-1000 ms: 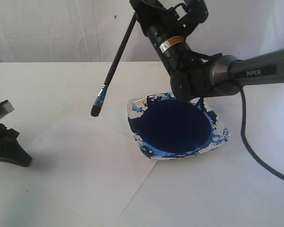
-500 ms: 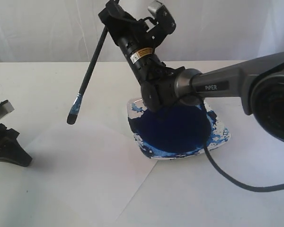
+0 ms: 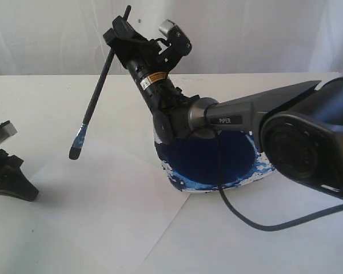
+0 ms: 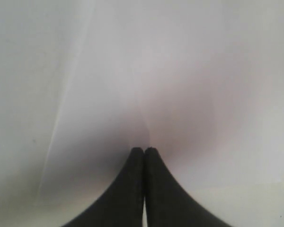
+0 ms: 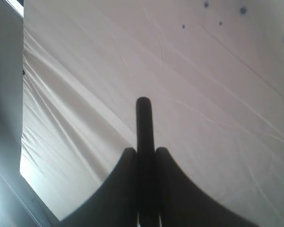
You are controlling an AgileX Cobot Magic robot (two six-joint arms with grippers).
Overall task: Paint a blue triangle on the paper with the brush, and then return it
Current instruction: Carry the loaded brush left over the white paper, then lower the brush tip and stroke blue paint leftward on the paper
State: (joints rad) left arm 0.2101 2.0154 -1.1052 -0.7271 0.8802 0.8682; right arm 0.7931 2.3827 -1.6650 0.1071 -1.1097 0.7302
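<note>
My right gripper [image 3: 115,35] is raised high at the back and is shut on the upper handle of the black brush [image 3: 97,94]. The brush slants down to the left. Its blue-stained tip [image 3: 75,149] hangs just above the far left corner of the white paper [image 3: 103,200]. In the right wrist view the handle end [image 5: 143,118] sticks out past the shut gripper [image 5: 144,153]. No blue triangle shows on the paper. My left gripper [image 3: 28,193] rests low at the paper's left edge, shut and empty [image 4: 144,150], with the paper [image 4: 180,94] in front of it.
The paint dish [image 3: 262,169], with a dark blue pool and a splattered rim, sits right of the paper under the right arm's wrist. A cable [image 3: 263,225] trails over the table at the front right. A white cloth backdrop [image 3: 46,34] hangs behind.
The right arm has swung left with the brush, carrying its tip from beside the dish out over the paper's far left corner and a little lower. The left gripper has not moved.
</note>
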